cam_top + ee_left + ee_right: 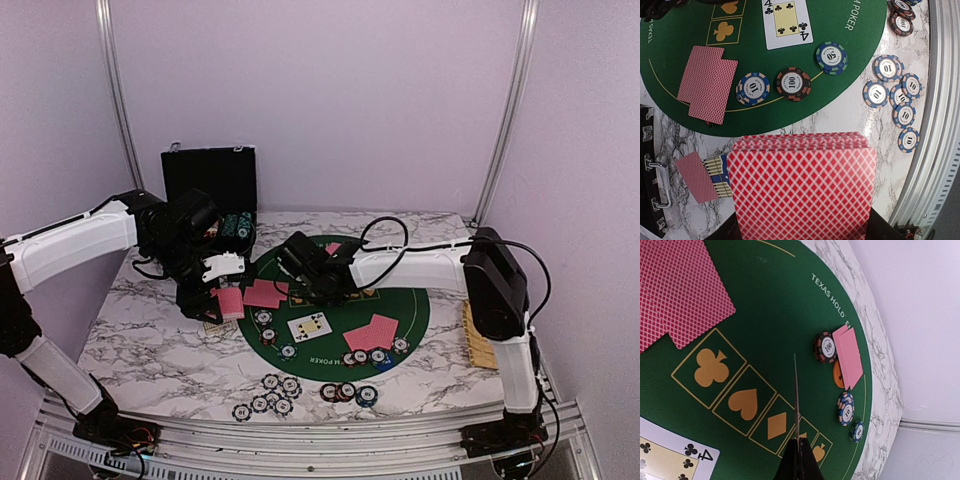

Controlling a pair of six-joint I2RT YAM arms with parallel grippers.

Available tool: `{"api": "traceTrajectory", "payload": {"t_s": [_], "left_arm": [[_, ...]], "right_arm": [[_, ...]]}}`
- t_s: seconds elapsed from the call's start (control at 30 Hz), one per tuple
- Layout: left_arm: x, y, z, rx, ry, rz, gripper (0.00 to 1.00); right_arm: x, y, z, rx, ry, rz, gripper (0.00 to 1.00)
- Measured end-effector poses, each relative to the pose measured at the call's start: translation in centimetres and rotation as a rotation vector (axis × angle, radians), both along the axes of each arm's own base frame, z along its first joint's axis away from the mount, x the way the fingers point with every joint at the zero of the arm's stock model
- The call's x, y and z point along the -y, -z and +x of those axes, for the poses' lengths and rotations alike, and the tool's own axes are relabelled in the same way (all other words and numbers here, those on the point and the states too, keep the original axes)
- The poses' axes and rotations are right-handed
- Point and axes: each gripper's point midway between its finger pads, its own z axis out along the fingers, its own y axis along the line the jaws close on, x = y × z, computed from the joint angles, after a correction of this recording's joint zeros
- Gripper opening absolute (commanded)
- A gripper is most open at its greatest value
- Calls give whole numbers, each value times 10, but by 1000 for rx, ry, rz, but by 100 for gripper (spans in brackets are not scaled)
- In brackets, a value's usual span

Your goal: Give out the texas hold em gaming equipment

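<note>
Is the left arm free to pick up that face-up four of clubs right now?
Probably not: the left gripper is shut on a deck of red-backed cards. The four of clubs itself lies uncovered on the green mat.

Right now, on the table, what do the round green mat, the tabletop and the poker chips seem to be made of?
Green mat: probably felt or cloth; matte, no glare, printed gold suits.
Tabletop: marble-look, grey veins on white; real stone or laminate, cannot tell.
Poker chips: likely moulded plastic or clay composite; striped edges, smooth printed centre labels.
</note>
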Motion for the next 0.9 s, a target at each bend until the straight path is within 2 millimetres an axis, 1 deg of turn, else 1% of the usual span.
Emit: {"api": "traceTrajectory", "payload": {"t_s": [0.17, 0.23, 0.37, 0.4, 0.53, 0.67, 0.73, 0.8, 0.83, 0.9], "left_arm": [[0, 0, 0, 1, 0, 0, 0], [0, 0, 0, 1, -1, 0, 0], [-1, -1, 0, 2, -2, -1, 0], [-1, -1, 0, 1, -2, -1, 0], [-1, -1, 0, 2, -2, -1, 0], [-1, -1, 0, 3, -2, -2, 0], [-1, -1, 0, 2, -2, -2, 0], [-1, -1, 0, 2, -2, -2, 0], [-1, -1, 0, 3, -2, -2, 0], [-1, -1, 0, 3, -2, -2, 0]], "right_arm": [[-12, 23, -8, -43, -56, -15, 0], [-15, 31, -13, -62, -75, -21, 4], [-16, 44, -26, -99, -110, -40, 18], [-17, 47, -29, -113, -122, -44, 23], [-20, 52, -35, -139, -133, -27, 45], [-21, 58, -41, -170, -142, -5, 58], [-21, 58, -43, -180, -144, 8, 63], [-19, 52, -43, -188, -135, 36, 68], [-20, 47, -43, -192, -128, 61, 70], [-20, 31, -41, -201, -106, 140, 74]]}}
